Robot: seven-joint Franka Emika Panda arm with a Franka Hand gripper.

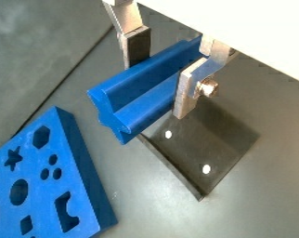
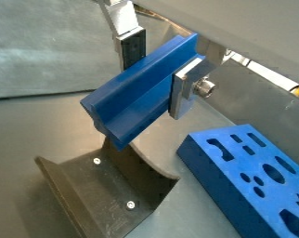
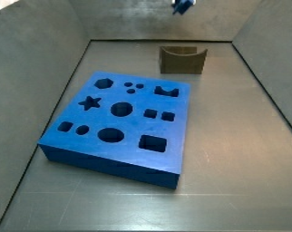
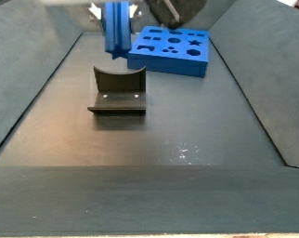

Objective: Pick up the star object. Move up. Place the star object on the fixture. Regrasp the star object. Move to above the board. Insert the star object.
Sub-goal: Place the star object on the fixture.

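Held nearest the wrist cameras, the star object (image 1: 137, 91) is a blue peg clamped between the 2 fingers (image 1: 189, 88) of the gripper (image 1: 164, 67), which are closed against its 2 long sides; both wrist views show it tilted and raised clear of the floor. By size, the board (image 3: 112, 122) comes first: a thick blue slab lying flat on the dark floor, with a star-shaped hole (image 3: 91, 103) among its round and square cut-outs. Next, the fixture (image 4: 116, 90) stands apart from the board, directly below the peg in a side view (image 4: 115, 28). Its base plate carries 2 pale dots in both wrist views.
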